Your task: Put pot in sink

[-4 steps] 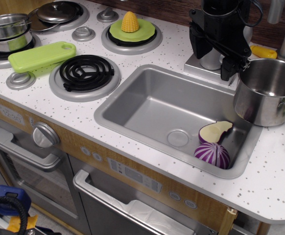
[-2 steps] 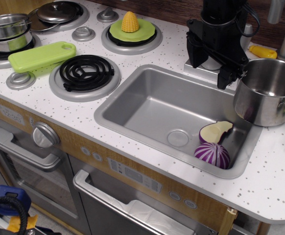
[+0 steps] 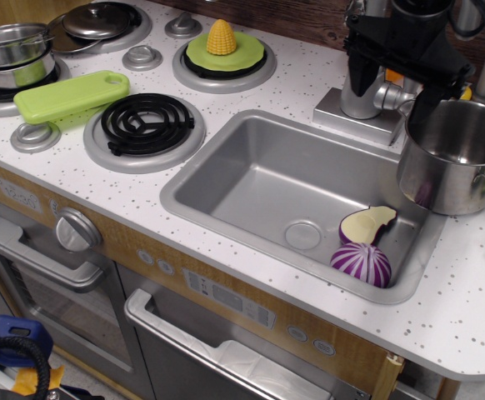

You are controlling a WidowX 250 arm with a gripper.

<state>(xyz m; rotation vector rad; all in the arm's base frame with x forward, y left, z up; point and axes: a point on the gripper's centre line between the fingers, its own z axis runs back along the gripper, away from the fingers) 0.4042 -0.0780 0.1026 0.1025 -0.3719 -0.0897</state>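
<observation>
A green board is lying on the worktop well left of the sink, with a black coil burner between them. Inside the sink, near its right end, a pale slice and a purple onion half are resting. The tool is hanging above the sink's back right corner, jaws spread and holding nothing. The pot is standing upright at the sink's right edge, just beside the tool.
</observation>
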